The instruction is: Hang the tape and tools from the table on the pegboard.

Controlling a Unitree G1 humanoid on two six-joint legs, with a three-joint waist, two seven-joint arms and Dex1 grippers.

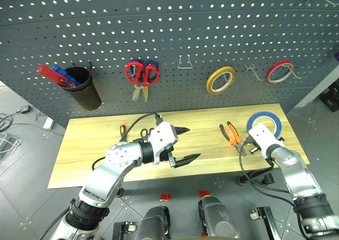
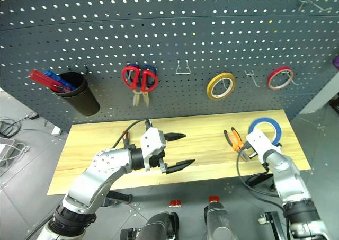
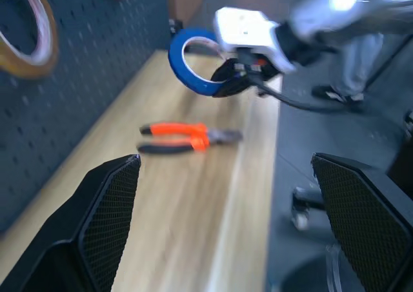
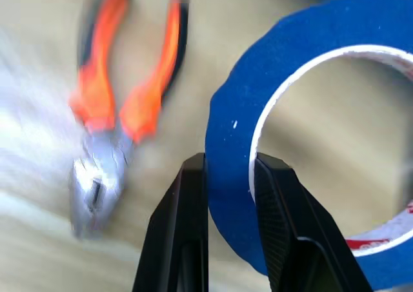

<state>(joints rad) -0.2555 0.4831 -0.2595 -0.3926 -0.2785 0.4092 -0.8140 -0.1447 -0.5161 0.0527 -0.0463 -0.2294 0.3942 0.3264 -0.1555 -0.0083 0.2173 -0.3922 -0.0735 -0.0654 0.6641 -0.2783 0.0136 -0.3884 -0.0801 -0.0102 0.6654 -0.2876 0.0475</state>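
Observation:
My right gripper (image 4: 230,166) is shut on the rim of the blue tape (image 1: 264,122), holding the ring upright just above the right end of the table (image 1: 95,144). The orange-handled pliers (image 1: 231,133) lie flat on the wood just left of it. My left gripper (image 1: 186,143) hovers open and empty over the table's middle, pointing right toward the pliers (image 3: 187,137). Behind my left arm, the small black scissors (image 1: 145,132) and the screwdriver's handle end (image 1: 122,128) show in part on the table. The pegboard (image 1: 185,28) rises behind the table.
On the pegboard hang red-handled scissors (image 1: 142,76), a yellow tape ring (image 1: 221,79), a red-and-white tape ring (image 1: 279,71) and a black cup (image 1: 82,89) with red and blue items in it. A bare wire hook (image 1: 184,64) sits between scissors and yellow ring; another hook (image 1: 254,70) is right of the yellow ring.

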